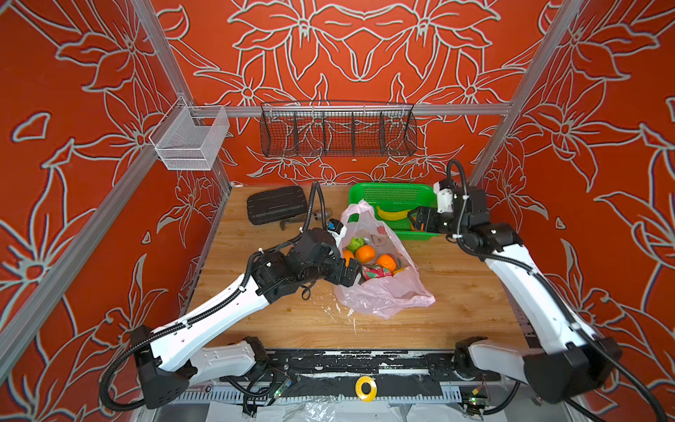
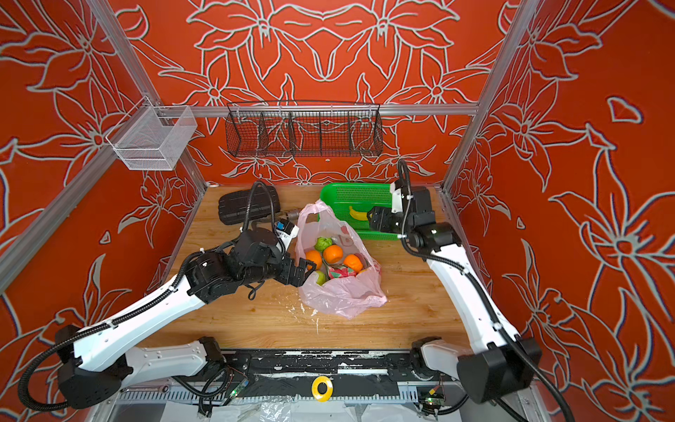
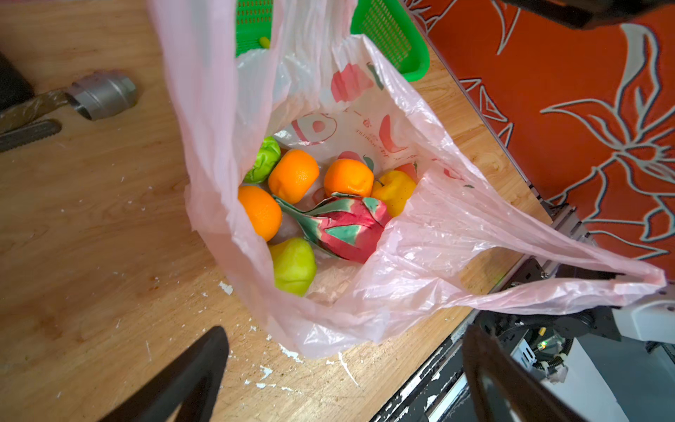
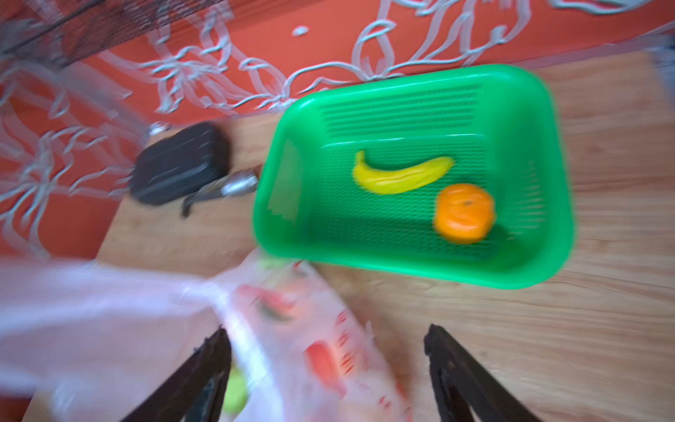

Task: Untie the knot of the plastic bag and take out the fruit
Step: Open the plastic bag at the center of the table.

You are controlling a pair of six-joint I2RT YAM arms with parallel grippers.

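At the mouth of the bag [image 1: 387, 296] the left jaws stand apart and may pinch thin plastic instead of an orange [image 1: 365, 253], while the right jaws gape empty above the basket [image 1: 392, 192].

On left arm [image 1: 226, 303], jaws gape wide; on right arm [image 1: 522, 281], apparently parted.

Plastic bag [image 4: 109, 321] a pink blur

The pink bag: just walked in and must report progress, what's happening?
The plastic bag lies untied and open on the table, oranges and a dragon fruit inside. The left gripper, open and empty, sits at its mouth. The right gripper hangs open by the green basket, which holds a banana and one orange.
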